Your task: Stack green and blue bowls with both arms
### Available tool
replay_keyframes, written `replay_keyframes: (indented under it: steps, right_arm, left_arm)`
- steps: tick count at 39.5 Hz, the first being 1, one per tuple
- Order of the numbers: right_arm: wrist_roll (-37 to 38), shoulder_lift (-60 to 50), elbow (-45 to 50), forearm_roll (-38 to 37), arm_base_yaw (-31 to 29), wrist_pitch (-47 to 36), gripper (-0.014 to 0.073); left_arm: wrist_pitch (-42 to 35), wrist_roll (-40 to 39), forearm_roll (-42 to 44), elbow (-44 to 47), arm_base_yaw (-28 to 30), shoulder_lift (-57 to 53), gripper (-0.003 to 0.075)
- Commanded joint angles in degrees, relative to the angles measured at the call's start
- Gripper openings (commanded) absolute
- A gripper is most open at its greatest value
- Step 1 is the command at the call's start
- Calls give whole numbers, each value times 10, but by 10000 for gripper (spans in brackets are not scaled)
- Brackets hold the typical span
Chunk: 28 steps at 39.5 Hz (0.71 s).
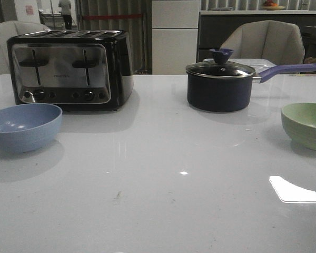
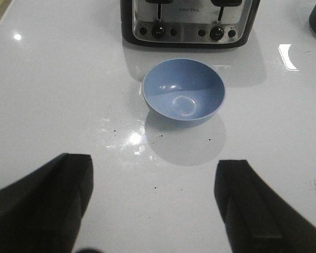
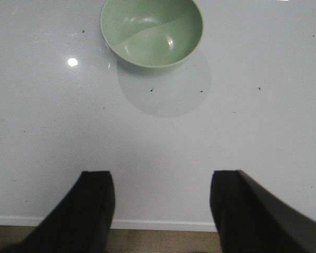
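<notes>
The blue bowl (image 1: pixel 22 126) stands upright and empty at the table's left, in front of the toaster. It also shows in the left wrist view (image 2: pixel 183 90). The green bowl (image 1: pixel 307 125) stands upright and empty at the table's right edge. It also shows in the right wrist view (image 3: pixel 151 31). My left gripper (image 2: pixel 154 163) is open and empty, short of the blue bowl. My right gripper (image 3: pixel 162 179) is open and empty, near the table's front edge, short of the green bowl. Neither arm shows in the front view.
A black and chrome toaster (image 1: pixel 68 68) stands at the back left. A dark navy saucepan (image 1: pixel 220 85) with a glass lid and a long handle stands at the back, right of centre. The white table's front edge (image 3: pixel 163 225) lies under my right gripper.
</notes>
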Motion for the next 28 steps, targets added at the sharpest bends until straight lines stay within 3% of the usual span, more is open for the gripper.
replay_keyframes:
  steps: [1, 10, 18, 28]
  right_arm:
    - [-1, 7, -20, -1, -2, -54, 510]
    - [0, 90, -53, 19, -17, -68, 510]
    - [-20, 221, -112, 67, -100, -41, 510]
    - [-125, 385, -199, 195, -198, -28, 510]
  left_arm:
    - [-42, 0, -1, -16, 1, 6, 545]
    - [-43, 0, -2, -16, 1, 6, 545]
    - [-43, 0, -2, -16, 1, 6, 545]
    - [-45, 0, -4, -16, 1, 6, 545]
